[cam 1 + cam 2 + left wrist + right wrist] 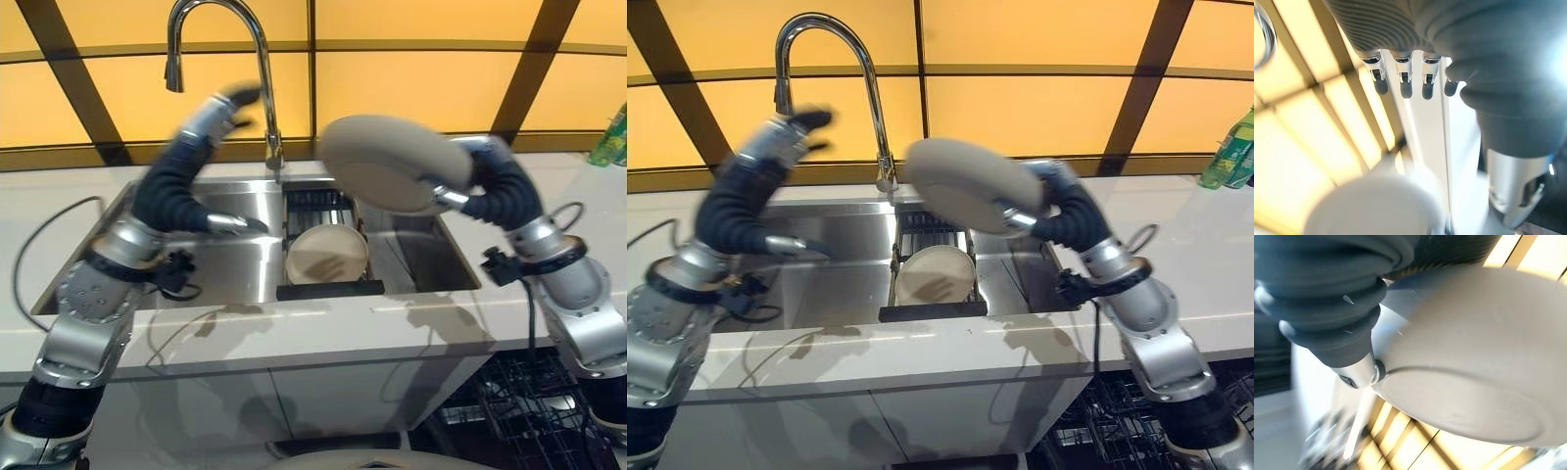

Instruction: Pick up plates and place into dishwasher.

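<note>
My right hand [482, 168] holds a beige plate [392, 162] in the air above the right side of the sink, tilted with its underside toward the camera. In the right wrist view the thumb [1359, 369] presses on the plate [1474, 357] at its rim. A second beige plate [326, 255] stands on edge in the black dish rack [328, 289] inside the sink. My left hand [220, 113] is raised beside the faucet [245, 39], empty, and its fingers [1403, 78] are slightly bent.
The steel sink basin [235, 264] is set in a pale countertop [294, 328]. A black wire dishwasher rack [529, 401] stands pulled out at the lower right, below the counter. A green bottle [1229, 152] stands at the far right of the counter.
</note>
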Controlling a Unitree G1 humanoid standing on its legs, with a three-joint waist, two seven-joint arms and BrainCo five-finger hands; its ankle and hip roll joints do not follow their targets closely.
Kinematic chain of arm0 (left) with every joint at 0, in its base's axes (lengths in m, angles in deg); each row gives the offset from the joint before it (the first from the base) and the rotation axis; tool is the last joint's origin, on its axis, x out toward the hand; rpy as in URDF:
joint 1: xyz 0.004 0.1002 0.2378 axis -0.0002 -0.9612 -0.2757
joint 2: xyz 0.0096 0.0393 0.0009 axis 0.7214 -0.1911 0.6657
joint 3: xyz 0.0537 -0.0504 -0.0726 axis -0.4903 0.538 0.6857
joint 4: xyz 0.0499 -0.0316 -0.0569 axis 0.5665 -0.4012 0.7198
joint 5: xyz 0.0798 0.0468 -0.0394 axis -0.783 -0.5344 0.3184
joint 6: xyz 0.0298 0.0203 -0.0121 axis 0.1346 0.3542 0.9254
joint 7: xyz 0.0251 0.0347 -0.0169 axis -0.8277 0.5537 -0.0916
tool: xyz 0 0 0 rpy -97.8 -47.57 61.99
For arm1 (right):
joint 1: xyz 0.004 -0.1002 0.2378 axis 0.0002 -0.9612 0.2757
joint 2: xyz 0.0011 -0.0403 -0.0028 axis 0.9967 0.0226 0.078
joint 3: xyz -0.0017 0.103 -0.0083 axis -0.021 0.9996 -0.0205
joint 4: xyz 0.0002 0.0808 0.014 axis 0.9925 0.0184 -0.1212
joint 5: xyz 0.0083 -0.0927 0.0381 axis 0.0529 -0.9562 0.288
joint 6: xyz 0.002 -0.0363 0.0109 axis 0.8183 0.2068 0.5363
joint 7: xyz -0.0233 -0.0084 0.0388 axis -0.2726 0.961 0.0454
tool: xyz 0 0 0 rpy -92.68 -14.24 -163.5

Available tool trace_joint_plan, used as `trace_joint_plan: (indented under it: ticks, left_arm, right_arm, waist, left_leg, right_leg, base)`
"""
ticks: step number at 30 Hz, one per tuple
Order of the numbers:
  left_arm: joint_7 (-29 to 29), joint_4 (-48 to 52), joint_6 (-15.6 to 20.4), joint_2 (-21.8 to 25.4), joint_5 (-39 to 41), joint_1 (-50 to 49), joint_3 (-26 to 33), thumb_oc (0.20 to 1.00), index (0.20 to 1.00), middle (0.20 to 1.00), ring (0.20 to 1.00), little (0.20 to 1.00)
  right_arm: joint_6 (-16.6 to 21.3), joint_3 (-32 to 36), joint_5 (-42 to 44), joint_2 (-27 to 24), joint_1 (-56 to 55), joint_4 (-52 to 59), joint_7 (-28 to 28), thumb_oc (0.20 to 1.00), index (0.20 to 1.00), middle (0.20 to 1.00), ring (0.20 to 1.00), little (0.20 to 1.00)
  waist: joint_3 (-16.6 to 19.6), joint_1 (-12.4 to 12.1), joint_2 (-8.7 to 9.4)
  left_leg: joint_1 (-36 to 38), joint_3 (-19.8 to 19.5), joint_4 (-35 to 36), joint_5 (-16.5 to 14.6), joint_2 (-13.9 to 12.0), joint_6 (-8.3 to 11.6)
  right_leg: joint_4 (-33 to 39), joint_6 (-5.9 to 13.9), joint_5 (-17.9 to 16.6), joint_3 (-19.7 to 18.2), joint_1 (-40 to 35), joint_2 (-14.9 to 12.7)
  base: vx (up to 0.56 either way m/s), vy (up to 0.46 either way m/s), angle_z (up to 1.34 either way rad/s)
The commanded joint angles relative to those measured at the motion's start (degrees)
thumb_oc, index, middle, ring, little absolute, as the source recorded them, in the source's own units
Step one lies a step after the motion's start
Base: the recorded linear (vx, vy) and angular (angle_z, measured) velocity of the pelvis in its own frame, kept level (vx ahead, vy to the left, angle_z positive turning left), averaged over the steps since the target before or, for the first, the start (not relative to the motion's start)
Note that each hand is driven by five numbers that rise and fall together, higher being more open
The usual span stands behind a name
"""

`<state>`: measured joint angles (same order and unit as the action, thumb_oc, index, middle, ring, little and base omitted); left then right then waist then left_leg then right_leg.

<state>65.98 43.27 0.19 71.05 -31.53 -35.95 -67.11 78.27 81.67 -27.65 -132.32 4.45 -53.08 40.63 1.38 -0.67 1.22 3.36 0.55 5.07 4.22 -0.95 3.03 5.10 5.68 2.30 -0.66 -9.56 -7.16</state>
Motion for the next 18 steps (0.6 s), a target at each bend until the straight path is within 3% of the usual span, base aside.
trace_joint_plan:
  ticks: [1, 8, 18]
  left_arm:
    - [5.6, -4.67, 1.08, -1.89, 2.97, -0.6, 4.11, 1.0, 1.0, 1.0, 1.0, 1.0]
    - [6.8, -5.9, 0.51, -2.11, 3.07, -1.31, 5.39, 1.0, 1.0, 1.0, 1.0, 1.0]
    - [5.7, -8.96, -1.06, -1.36, 1.18, 0.65, 7.33, 1.0, 1.0, 1.0, 1.0, 1.0]
  right_arm:
    - [0.91, 5.15, -2.37, -2.14, 0.54, 0.69, 2.53, 0.2, 0.2, 0.2, 0.2, 0.2]
    - [0.05, 10.9, -5.26, -3.97, -2.66, -1.06, 6.15, 0.2, 0.2, 0.2, 0.2, 0.2]
    - [-0.67, 22.32, -8.61, -1.96, -13.13, -3.23, 10.92, 0.2, 0.2, 0.2, 0.2, 0.2]
  waist:
    - [2.06, 0.58, -0.18]
    - [1.59, 2.94, 0.22]
    - [0.38, 9.52, 0.13]
  left_leg:
    - [1.28, 0.34, -0.14, -4.16, -1.83, -0.26]
    - [1.92, 2.48, -0.14, -4.63, -2.03, -0.19]
    - [3.53, 6.43, -0.07, -6.65, -1.44, -0.87]
  right_leg:
    - [-0.15, 1.37, -5.03, 1.21, 5.69, 0.12]
    - [-0.12, 1.48, -5.41, -0.67, 6.18, 0.3]
    - [-0.45, 2.81, -6.27, -4.82, 7.78, 0.34]
  base:
    - [0.0, 0.008, -0.32]
    - [0.0, 0.008, -0.25]
    - [0.0, -0.003, -0.25]
